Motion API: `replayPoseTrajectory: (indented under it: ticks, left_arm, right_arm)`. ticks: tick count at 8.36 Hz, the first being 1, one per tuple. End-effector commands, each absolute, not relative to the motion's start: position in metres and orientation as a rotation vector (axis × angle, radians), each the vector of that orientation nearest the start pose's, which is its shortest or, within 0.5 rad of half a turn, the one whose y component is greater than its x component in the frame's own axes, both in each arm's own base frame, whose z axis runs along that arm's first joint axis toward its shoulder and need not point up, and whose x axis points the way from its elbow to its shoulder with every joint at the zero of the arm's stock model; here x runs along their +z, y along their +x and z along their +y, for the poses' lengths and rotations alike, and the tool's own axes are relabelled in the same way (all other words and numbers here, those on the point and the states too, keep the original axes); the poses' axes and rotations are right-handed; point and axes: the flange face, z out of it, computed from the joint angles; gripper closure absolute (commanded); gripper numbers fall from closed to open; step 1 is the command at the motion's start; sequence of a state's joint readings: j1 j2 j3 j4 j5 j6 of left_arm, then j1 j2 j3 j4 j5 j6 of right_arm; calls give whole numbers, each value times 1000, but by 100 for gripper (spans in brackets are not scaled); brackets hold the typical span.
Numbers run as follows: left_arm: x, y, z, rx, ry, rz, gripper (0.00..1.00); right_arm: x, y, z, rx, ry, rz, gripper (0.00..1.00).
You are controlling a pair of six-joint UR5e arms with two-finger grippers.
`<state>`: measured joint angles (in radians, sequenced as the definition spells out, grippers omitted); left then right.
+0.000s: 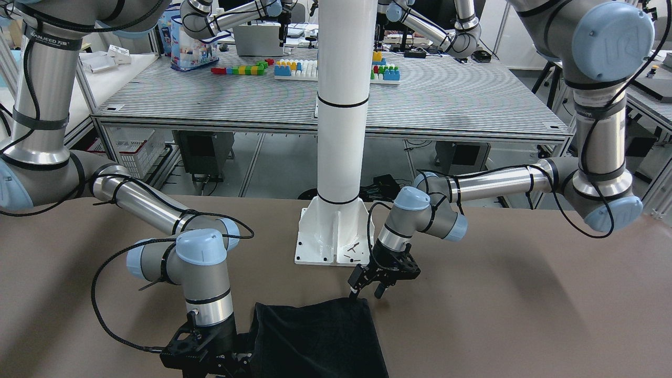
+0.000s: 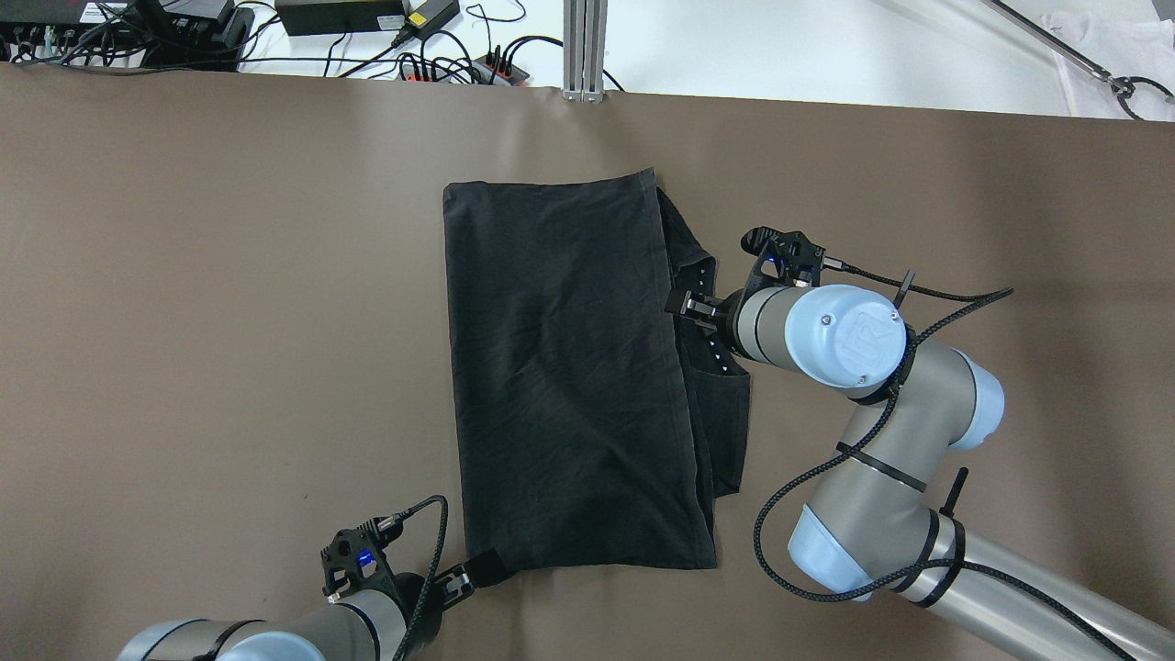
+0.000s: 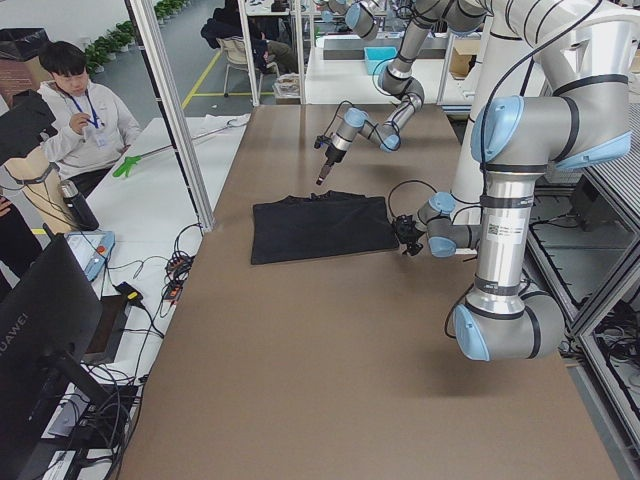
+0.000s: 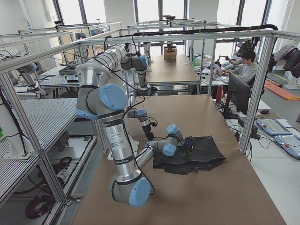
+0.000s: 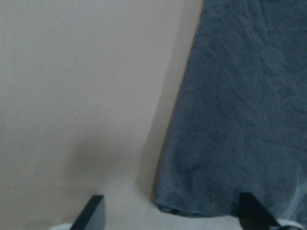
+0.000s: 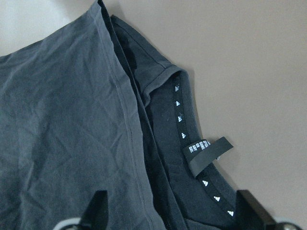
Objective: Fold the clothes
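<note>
pinching both layers squarely should matter — left gripper (image 5: pixel 172 214) and right gripper (image 6: pixel 171 211) hang spread over the soft black rectangular cloth (image 2: pixel 560 367).

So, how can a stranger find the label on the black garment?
On the brown table lies the black garment. Along its edge beside the right gripper runs a band of white triangles; the label is the one black loop jutting from it.

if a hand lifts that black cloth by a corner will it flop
Probably floppy: the black cloth lies flat in creased, folded layers, so it should drape. It looks thin, so likely light. Pushed, its soft wrinkles suggest bunching, not sliding.
</note>
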<state>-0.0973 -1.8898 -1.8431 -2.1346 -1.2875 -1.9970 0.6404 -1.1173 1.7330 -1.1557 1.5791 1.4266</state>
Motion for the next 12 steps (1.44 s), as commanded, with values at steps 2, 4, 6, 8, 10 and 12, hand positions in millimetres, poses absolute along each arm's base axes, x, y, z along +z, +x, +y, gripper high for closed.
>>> replayPoseTrajectory:
  ticks: [2, 4, 6, 8, 10, 12]
  left_arm:
    - [298, 574, -219, -626, 67, 1186, 43]
    - [291, 572, -220, -624, 70, 1199, 52]
    - [291, 571, -223, -627, 75, 1200, 49]
    - [291, 570, -223, -628, 78, 1200, 50]
    - [291, 569, -227, -634, 87, 1199, 83]
    - [290, 568, -229, -636, 91, 1200, 100]
  right_arm:
    - [287, -436, -491, 451, 395, -956, 6]
    - [287, -436, -491, 451, 395, -956, 6]
    - [292, -435, -491, 452, 392, -949, 6]
    - [293, -435, -490, 450, 391, -948, 6]
    - [292, -435, -490, 451, 391, -949, 6]
    - [292, -435, -490, 451, 391, -951, 6]
